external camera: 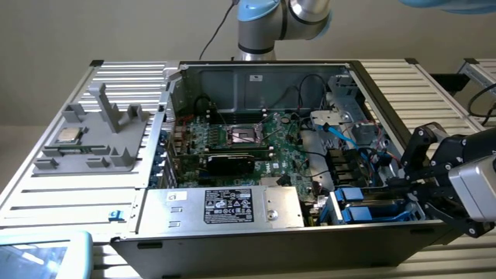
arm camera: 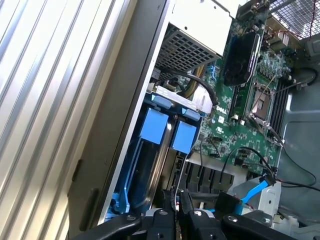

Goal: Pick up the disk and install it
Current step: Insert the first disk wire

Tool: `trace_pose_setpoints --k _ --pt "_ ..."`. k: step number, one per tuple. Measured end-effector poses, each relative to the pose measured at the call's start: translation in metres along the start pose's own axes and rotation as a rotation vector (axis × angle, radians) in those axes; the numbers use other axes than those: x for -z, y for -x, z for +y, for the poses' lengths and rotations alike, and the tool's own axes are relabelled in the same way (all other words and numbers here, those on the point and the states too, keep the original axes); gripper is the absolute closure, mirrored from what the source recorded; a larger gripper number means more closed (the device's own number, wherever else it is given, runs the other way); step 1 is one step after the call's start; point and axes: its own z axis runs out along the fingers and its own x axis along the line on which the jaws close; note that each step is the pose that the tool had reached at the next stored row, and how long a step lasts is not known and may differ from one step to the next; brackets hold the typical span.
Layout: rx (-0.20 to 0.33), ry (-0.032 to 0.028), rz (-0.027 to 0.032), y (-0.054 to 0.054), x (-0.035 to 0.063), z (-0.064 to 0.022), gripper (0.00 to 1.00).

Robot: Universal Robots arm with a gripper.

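The disk point(external camera: 359, 204) sits low in the drive bay at the front corner of the open computer case, on the exterior view's right. Its bright blue carrier shows two square tabs side by side. In the wrist view the same blue tabs of the disk point(arm camera: 152, 125) stand against the case's side wall, with a dark silver slot running between them. My gripper point(external camera: 396, 185) hangs over the case's right edge, just above the bay. In the wrist view its black fingers point(arm camera: 186, 202) are pressed close together over the bay's end. Whether anything thin lies between them I cannot tell.
A big silver box with a black label point(external camera: 225, 206) fills the case's front. The green motherboard point(external camera: 248, 145) lies behind it, and a blue cable point(external camera: 341, 131) loops near the bay. A grey fixture holding a small silver chip point(external camera: 71, 135) stands on the slatted table at the exterior view's left.
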Motion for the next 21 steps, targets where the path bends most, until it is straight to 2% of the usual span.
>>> trace_pose_setpoints --k 4,5,6,9,11,13,15,16,19,21 --pt "0.002 0.0011 0.0002 0.004 0.0084 0.0003 0.84" --pt "0.002 0.0016 0.0018 0.006 0.0099 0.0000 0.84" --pt "0.001 0.0032 0.0069 0.008 0.0111 -0.0005 0.84" --pt "-0.003 0.0099 0.0307 0.016 0.0110 -0.0027 0.84" --pt "-0.007 0.0155 0.0506 0.021 0.0099 -0.0041 0.84" --pt "-0.011 0.0228 0.0762 0.025 0.0096 -0.0054 0.84" --pt "-0.015 0.0290 0.0981 0.029 0.0097 -0.0065 0.84" --pt "-0.016 0.0315 0.1070 0.030 0.0096 -0.0069 0.84" --pt "-0.020 0.0377 0.1286 0.034 0.0113 -0.0075 0.84" --pt "-0.023 0.0427 0.1464 0.036 0.0134 -0.0078 0.84"
